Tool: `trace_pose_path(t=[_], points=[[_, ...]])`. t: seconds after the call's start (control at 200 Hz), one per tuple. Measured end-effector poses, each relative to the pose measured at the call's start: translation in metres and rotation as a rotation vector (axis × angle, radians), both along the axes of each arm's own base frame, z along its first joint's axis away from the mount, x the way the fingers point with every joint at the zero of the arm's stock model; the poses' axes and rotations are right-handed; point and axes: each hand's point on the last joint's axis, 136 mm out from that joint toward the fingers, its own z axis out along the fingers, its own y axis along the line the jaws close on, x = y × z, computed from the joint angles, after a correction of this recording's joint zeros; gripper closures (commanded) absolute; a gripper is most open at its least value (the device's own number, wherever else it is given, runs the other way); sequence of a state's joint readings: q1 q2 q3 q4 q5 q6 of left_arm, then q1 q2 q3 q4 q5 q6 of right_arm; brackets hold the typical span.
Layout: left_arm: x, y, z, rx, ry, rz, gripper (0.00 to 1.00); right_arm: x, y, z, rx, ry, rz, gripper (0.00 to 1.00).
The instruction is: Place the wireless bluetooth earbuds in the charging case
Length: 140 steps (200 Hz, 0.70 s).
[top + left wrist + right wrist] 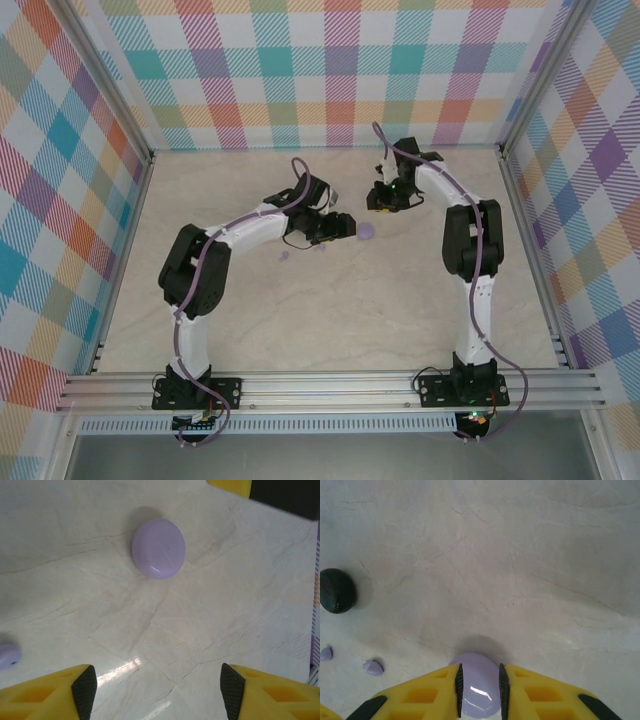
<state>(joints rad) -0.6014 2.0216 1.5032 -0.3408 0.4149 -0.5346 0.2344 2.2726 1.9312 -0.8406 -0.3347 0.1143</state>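
Hidden or unclear first. In the right wrist view the right gripper [480,672] had its pads close together with a lilac puck [479,695] between them. The puck's lower part was cut off by the frame's bottom edge. Could not tell if the pads pinched it or it just lay beneath them, nor if it was the same thing as the lilac case [158,548] in the left wrist view.

That case sat closed in the upper middle of the left wrist frame. The left gripper [157,690] stood wide open at the bottom, holding nothing and well short of the case. A yellow piece [229,485] was cropped at the top edge. One lilac bud [7,656] was half cut off at the left edge.

Right wrist view: two lilac buds [373,667] lay loose at lower left, one clipped by the edge. A black case [336,590] sat at mid left.

Top view: the case [367,231] lay just right of the left gripper [345,228], with the right gripper [382,200] near, up and to the right, its fingers too dark to read. A faint lilac speck [285,256], likely a bud, was too small to be sure.

The table [300,330] was pale, marble-veined and glossy. Plaid walls [300,70] stood on three sides, with an aluminium rail [320,385] at the bottom.
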Motion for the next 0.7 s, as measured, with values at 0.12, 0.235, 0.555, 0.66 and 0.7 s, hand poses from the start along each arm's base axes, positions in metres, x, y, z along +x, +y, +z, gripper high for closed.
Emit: trace_pose_path(t=[0.12,0.235,0.555,0.66,0.7], points=[[0.004,-0.014,-0.019,-0.004,0.042,-0.002,0.44,0.009,0.006,-0.009,0.018,0.019,0.006,0.77],[0.014,-0.023,-0.033,-0.013,0.072,0.017,0.48,0.004,0.007,-0.017,0.025,0.059,0.011,0.78],[0.030,-0.045,-0.053,-0.077,0.116,0.034,0.51,-0.003,0.011,-0.030,0.044,0.122,0.018,0.77],[0.031,-0.049,-0.052,-0.096,0.123,0.034,0.55,-0.006,0.012,-0.031,0.054,0.137,0.022,0.77],[0.032,-0.051,-0.052,-0.102,0.126,0.035,0.55,-0.007,0.013,-0.031,0.060,0.143,0.026,0.77]])
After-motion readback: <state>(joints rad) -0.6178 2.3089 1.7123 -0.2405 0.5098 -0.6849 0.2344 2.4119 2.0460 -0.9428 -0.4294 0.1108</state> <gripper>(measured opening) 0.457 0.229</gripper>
